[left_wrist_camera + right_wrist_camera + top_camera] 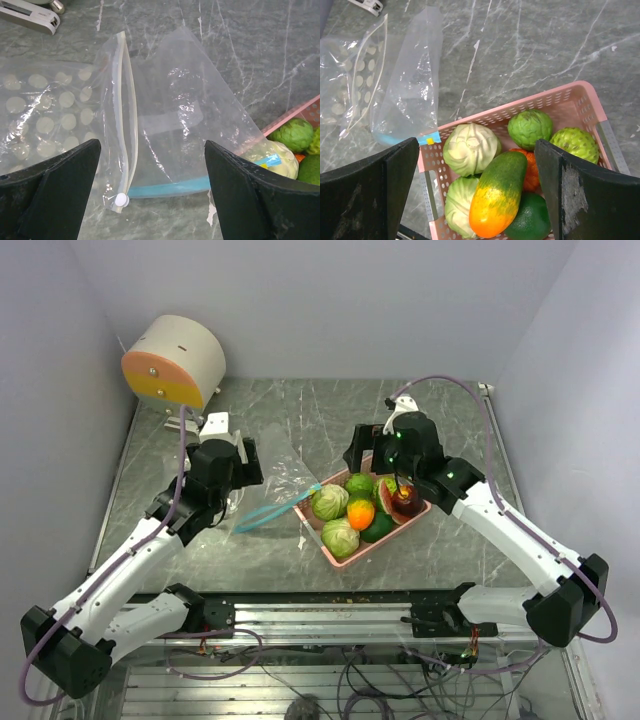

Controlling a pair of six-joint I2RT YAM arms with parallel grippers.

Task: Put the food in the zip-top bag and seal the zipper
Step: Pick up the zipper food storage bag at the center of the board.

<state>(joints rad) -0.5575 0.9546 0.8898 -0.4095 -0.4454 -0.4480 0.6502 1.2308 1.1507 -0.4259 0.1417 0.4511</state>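
The clear zip-top bag (290, 480) lies flat on the table, its teal zipper (272, 510) along the near edge, touching the pink tray (345, 558). In the left wrist view the bag (185, 100) and zipper (170, 187) lie just ahead of my open, empty left gripper (152, 165). The tray holds the food: pale cabbages (471, 147), a green-orange mango (500, 195), bumpy green fruits (530, 128), an orange (534, 172) and a dark green piece (530, 220). My right gripper (476, 160) hovers open and empty above the tray (520, 106), its fingers either side of the mango.
A second clear bag with pale dots (45, 115) and a white zip strip (127, 110) lies left of the task bag, partly overlapping it. A white clip (213, 423) and a round beige-orange cylinder (175, 360) stand at the back left. Walls close in three sides.
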